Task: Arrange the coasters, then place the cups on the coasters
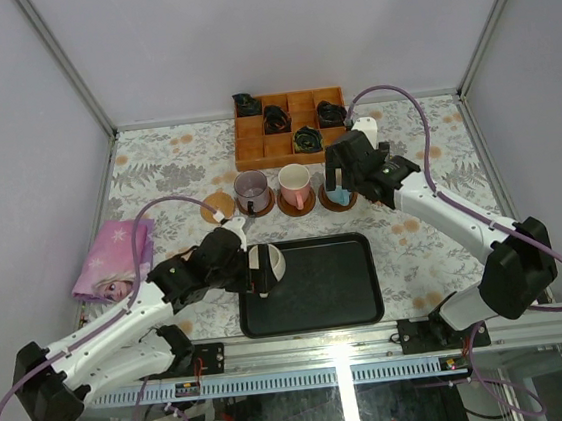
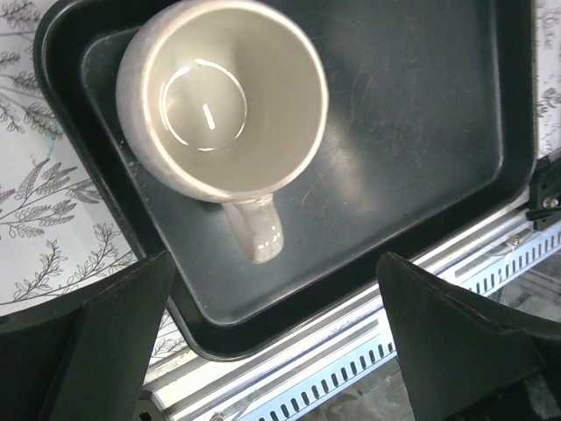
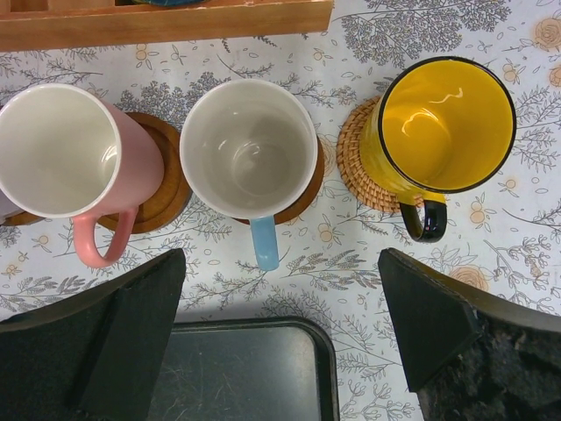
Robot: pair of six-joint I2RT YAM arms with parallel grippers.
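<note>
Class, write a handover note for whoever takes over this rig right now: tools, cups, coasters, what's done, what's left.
Left tool open over the cream-white cup, upright in the black tray. Right tool open, empty, by the light blue cup.
Done: mauve cup, pink cup and light blue cup on brown coasters; yellow cup on the woven coaster.
Left: cream-white cup onto the empty coaster at the row's left end.

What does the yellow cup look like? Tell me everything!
The yellow cup is shiny, like enamel, with a black rim and a small black handle turned toward the robot. It stands upright and empty on the pale woven coaster, which peeks out on one side. Nothing else touches it.
</note>
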